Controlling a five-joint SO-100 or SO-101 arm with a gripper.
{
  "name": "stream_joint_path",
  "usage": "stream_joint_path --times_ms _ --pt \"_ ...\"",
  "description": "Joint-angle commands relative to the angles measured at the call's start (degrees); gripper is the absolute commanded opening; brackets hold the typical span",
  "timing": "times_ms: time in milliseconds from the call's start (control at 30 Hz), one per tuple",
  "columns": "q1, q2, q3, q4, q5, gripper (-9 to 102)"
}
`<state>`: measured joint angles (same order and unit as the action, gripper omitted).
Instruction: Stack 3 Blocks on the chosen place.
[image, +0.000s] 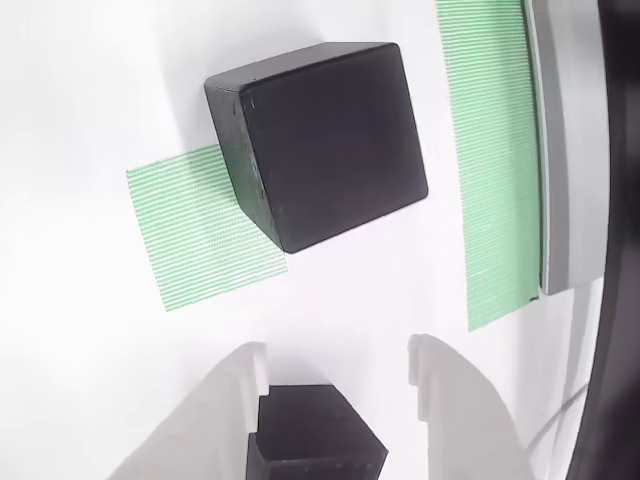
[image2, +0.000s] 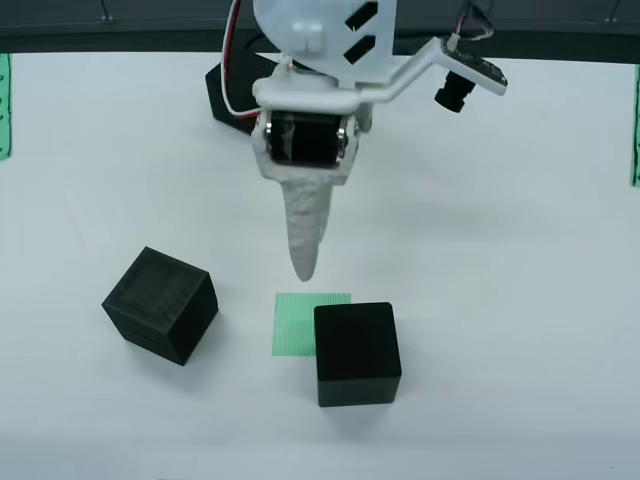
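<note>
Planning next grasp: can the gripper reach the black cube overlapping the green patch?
Probably yes. The gripper hangs open above the table, close to the black cube on the green patch edge, with nothing between them.

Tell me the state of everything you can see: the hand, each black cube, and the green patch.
hand: open, holding nothing.
front cube: flat on the table, partly over the patch, nothing on top.
left cube: on bare table, clear of the patch, unstacked.
third cube: behind the hand, not gripped.
green patch: partly covered, no stack.
</note>
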<state>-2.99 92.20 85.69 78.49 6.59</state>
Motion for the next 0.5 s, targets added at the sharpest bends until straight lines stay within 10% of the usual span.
stream_joint_path --times_ms 0,467 --pt "-1.2 -5.5 -7.2 1.8 -1.4 19" --pt "-4.8 -17.1 -16.4 7.6 -5.2 37"
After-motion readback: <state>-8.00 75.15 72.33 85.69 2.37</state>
